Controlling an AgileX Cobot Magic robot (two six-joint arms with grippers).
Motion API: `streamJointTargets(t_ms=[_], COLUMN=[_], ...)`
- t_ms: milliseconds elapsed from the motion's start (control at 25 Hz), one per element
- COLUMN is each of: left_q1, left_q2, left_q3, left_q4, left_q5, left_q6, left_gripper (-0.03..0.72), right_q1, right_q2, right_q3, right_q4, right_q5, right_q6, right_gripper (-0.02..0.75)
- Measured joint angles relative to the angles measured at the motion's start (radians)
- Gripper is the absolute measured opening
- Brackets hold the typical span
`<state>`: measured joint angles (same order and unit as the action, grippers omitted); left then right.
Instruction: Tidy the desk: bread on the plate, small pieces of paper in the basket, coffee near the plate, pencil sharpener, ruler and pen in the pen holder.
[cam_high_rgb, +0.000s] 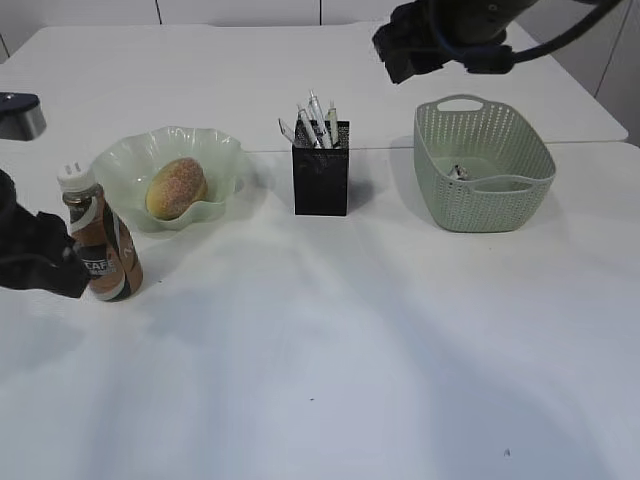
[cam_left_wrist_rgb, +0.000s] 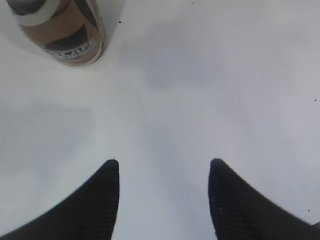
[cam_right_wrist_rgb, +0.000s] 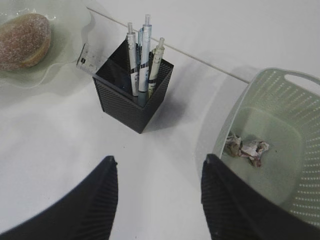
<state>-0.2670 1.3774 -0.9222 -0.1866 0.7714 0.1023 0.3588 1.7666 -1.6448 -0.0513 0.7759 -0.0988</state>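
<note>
Nearly tidy: bun (cam_high_rgb: 176, 187) sits in the plate (cam_high_rgb: 215, 150), paper scraps (cam_right_wrist_rgb: 246, 148) lie in the basket (cam_high_rgb: 520, 205), 3 pens (cam_right_wrist_rgb: 144, 55) and the ruler (cam_right_wrist_rgb: 89, 57) stand in the holder (cam_high_rgb: 320, 180). Sharpener not visible; may be down inside the mesh, can't tell.

Key relation: coffee (cam_high_rgb: 103, 245) stands upright, long axis vertical, just beside the plate's front-left rim w/ a small gap. In the left wrist view the bottle's base sits ahead and to the left of the left jaws (cam_left_wrist_rgb: 164, 167), apart from them, not between them. Left jaws stand moderately wide, empty, only bare surface (cam_high_rgb: 330, 360) between the tips.

Right jaws (cam_right_wrist_rgb: 159, 165) also moderately wide and empty, hanging high over the back, holder ahead-left, basket to the right.

Left arm is far nearer the bottle; right is well apart across the surface. Judgement: coffee already counts as near the plate, so little is left but backing off. Open room front and centre is wide; bottle stands near the left side, and a sideways brush could tip it.
</note>
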Motion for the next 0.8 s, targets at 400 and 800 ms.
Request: streamJointTargets(t_ms=[400, 800], left_q1=[0.0, 0.0], left_q2=[-0.212, -0.407], left_q3=[0.002, 0.064], left_q4=[0.013, 0.013], left_q5=[0.09, 0.111], left_q6=[0.0, 0.0], left_gripper=[0.4, 0.4], right_q1=[0.0, 0.0], right_q2=[-0.236, -0.695], right_q3=[0.221, 0.703], right_q4=[0.059, 0.092], right_q5=[0.043, -0.075], right_q6=[-0.008, -0.008], right_gripper=[0.426, 0.426])
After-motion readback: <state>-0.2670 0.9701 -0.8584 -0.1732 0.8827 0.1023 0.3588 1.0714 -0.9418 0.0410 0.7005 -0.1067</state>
